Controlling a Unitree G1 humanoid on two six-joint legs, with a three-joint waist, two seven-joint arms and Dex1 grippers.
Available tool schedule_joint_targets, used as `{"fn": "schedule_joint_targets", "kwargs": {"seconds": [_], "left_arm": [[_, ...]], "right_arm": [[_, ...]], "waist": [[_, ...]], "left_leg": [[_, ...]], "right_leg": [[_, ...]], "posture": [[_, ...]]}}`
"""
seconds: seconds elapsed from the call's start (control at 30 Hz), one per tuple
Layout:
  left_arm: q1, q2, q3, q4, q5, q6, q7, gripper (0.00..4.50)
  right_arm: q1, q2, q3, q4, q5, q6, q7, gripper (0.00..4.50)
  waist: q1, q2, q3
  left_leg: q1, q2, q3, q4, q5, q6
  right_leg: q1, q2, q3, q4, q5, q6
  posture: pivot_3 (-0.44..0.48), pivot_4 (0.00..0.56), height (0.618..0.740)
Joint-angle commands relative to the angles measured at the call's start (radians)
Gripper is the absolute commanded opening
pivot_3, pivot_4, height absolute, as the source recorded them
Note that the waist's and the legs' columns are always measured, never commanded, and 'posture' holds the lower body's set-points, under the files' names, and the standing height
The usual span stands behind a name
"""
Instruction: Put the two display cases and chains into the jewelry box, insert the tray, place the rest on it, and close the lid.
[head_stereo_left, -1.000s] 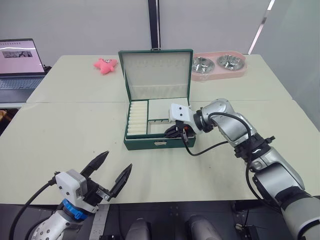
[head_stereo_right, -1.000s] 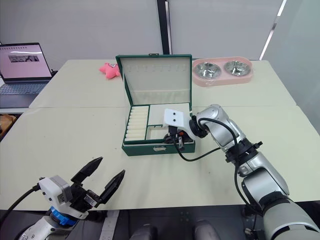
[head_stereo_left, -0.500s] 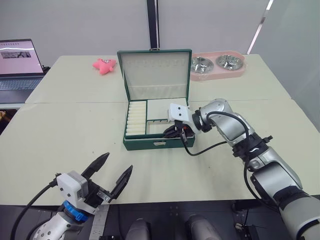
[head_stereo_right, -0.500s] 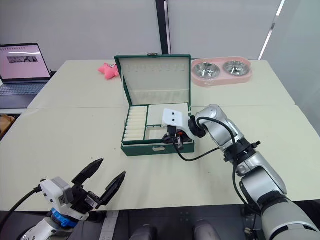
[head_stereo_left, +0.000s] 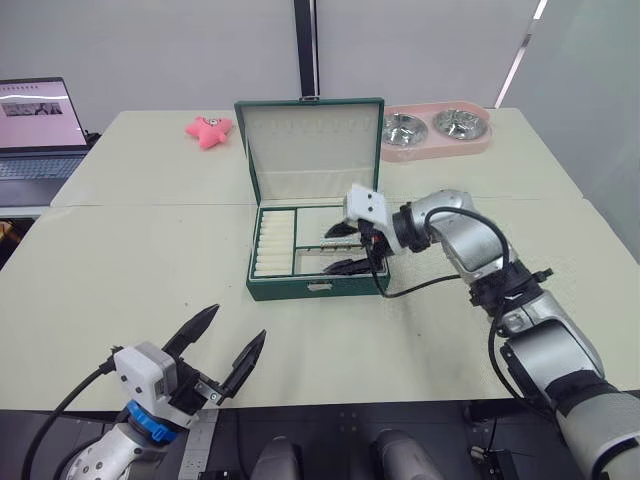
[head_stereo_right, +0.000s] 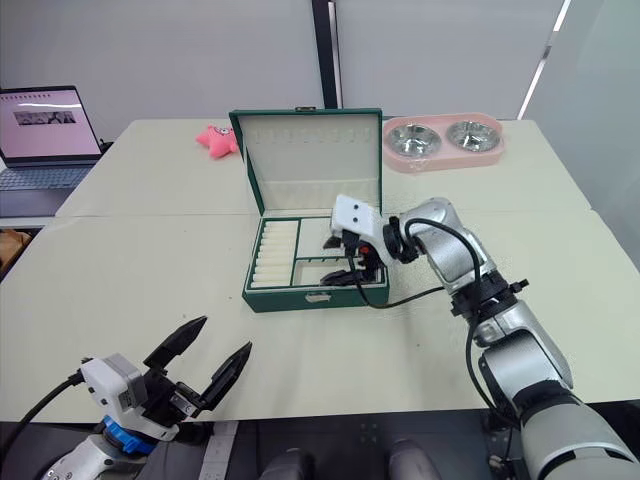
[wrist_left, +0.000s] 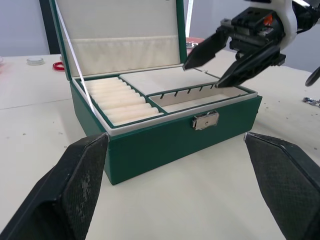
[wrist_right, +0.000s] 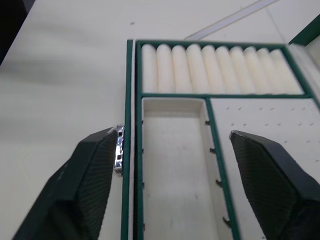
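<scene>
The dark green jewelry box (head_stereo_left: 290, 288) stands open mid-table, its lid (head_stereo_left: 310, 140) upright behind it. The cream tray (wrist_right: 215, 62) sits inside, ring rolls on the left and compartments on the right. My right gripper (head_stereo_left: 338, 250) hangs open just above the tray's right compartments with nothing between its fingers (wrist_right: 95, 175). The silver clasp (wrist_left: 206, 120) shows on the box front. Near the table's front edge, my left gripper (head_stereo_left: 228, 345) is open and empty, pointing at the box. A small silver chain piece (wrist_left: 312, 101) lies on the table right of the box. The display cases are out of view.
A pink double bowl holder (head_stereo_left: 437, 130) stands at the back right and a pink star toy (head_stereo_left: 210, 130) at the back left. A laptop (head_stereo_left: 40, 125) is at the far left. The right arm's cable (head_stereo_left: 430, 285) droops onto the table beside the box.
My right gripper has opened and lifted slightly back over the tray. The left gripper has stayed where it was.
</scene>
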Motion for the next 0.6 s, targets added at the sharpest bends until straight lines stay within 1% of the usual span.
{"fn": "schedule_joint_targets", "kwargs": {"seconds": [0.03,0.07,0.13,0.23,0.4,0.57,0.6], "left_arm": [[-0.005,-0.013,-0.008,-0.005,-0.004,-0.022,-0.001,4.5],[-0.006,-0.013,-0.009,-0.004,-0.005,-0.022,-0.001,4.5],[-0.008,-0.012,-0.009,-0.002,-0.007,-0.023,-0.001,4.5],[-0.014,-0.011,-0.01,0.002,-0.008,-0.023,-0.005,4.5],[-0.037,-0.007,-0.014,0.013,-0.01,-0.018,-0.008,4.5],[-0.044,-0.002,-0.012,0.016,-0.011,-0.013,-0.013,4.5],[-0.044,-0.001,-0.011,0.016,-0.012,-0.012,-0.014,4.5]], "right_arm": [[-0.019,0.009,-0.078,0.009,0.043,-0.04,-0.027,4.39],[-0.016,0.011,-0.098,0.019,0.051,-0.054,-0.038,4.28],[-0.012,0.012,-0.125,0.043,0.059,-0.075,-0.055,3.71],[0.004,0.019,-0.179,0.12,0.071,-0.1,-0.111,2.62],[0.055,0.049,-0.172,0.214,0.045,-0.149,-0.151,1.23],[0.064,0.064,-0.142,0.282,0.003,-0.176,-0.168,0.04],[0.067,0.067,-0.137,0.291,-0.004,-0.177,-0.168,0.01]], "waist": [[0.0,0.0,0.0],[0.0,0.0,0.0],[0.0,0.0,0.0],[0.0,0.0,0.0],[0.0,0.0,0.0],[0.0,0.0,0.0],[0.0,0.0,0.0]], "left_leg": [[0.0,0.0,0.0,0.0,0.0,0.0],[0.0,0.0,0.0,0.0,0.0,0.0],[0.0,0.0,0.0,0.0,0.0,0.0],[0.0,0.0,0.001,0.0,0.0,0.0],[0.0,0.0,0.001,0.0,0.0,0.0],[0.0,0.0,0.001,0.0,0.0,0.0],[0.0,0.0,0.001,0.0,0.0,0.0]], "right_leg": [[0.0,0.0,0.0,0.0,0.0,0.0],[0.0,0.0,0.0,0.0,0.0,0.0],[0.0,0.0,0.0,0.0,0.0,0.0],[0.0,0.0,0.0,0.0,0.0,0.0],[0.0,0.0,0.0,0.0,0.0,0.0],[0.0,0.0,0.001,0.001,0.0,0.0],[0.0,0.0,0.001,0.001,0.0,0.0]], "posture": [[0.0,0.15,0.74],[0.0,0.15,0.74],[0.0,0.15,0.74],[0.0,0.15,0.74],[0.0,0.15,0.74],[0.0,0.15,0.74],[0.0,0.15,0.74]]}}
